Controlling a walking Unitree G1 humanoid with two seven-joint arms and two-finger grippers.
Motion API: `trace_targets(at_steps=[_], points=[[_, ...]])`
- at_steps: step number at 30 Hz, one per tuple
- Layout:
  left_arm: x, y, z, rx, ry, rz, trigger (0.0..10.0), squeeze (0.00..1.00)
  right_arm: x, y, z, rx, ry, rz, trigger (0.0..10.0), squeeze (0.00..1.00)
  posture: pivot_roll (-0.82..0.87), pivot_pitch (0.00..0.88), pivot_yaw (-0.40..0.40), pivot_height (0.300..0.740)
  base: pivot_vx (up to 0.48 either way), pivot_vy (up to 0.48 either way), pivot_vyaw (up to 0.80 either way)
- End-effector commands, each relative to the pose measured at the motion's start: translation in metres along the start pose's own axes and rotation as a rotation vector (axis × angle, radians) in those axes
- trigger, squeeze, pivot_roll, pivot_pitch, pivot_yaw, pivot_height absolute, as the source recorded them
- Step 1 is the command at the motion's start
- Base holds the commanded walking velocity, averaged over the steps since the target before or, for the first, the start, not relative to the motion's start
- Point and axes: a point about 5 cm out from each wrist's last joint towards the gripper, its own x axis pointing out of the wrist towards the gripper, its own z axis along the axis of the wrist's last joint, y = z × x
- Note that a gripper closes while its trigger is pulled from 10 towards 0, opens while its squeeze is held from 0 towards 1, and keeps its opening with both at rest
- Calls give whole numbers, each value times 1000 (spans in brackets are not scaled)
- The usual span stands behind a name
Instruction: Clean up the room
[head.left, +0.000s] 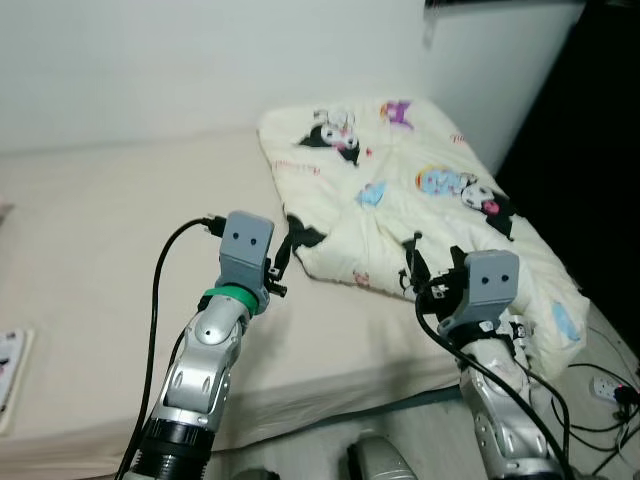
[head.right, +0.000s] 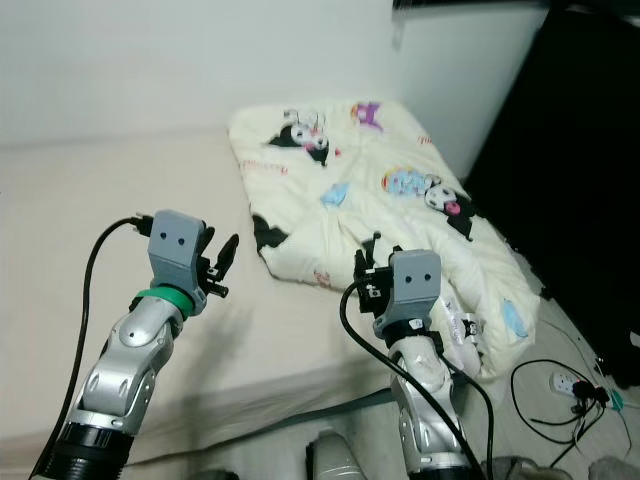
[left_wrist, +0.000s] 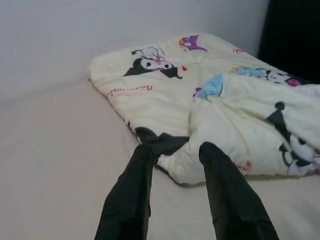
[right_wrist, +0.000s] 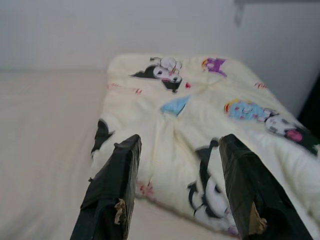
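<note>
Head view: quilt (head.left: 420, 190) lies rumpled on the bed's (head.left: 110, 230) right side, edge hanging off. Left gripper (head.left: 285, 248) near its corner; right gripper (head.left: 418, 268) over the near edge.

L wrist: jaws spread, corner just ahead. Risk: thin pinch slips.

R wrist: jaws spread wide; shows the fold beneath.

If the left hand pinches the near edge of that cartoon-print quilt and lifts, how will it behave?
The quilt looks puffy and already lies bunched in soft folds, so it will probably droop and drag rather than lift flat. It is likely light for its bulk. One part spills over the bed edge near the right hand, so it may slide floorward. The left hand is open.
</note>
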Motion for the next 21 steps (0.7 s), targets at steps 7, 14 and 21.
trace_targets(at_steps=[7,14,21], points=[[-1,-1,-6,6,31,-8,10000,0,-2,-5,-6,-3,34,-31,10000,0,-138,4,75,596,0,0,0],[-1,-1,-6,8,32,-14,10000,0,-2,-15,-1,15,18,-58,10000,0,-139,10,82,596,0,0,0],[-2,-1,-5,10,33,-20,10000,0,-3,-42,9,-70,-30,-183,10000,0,-139,20,88,596,0,0,0]])
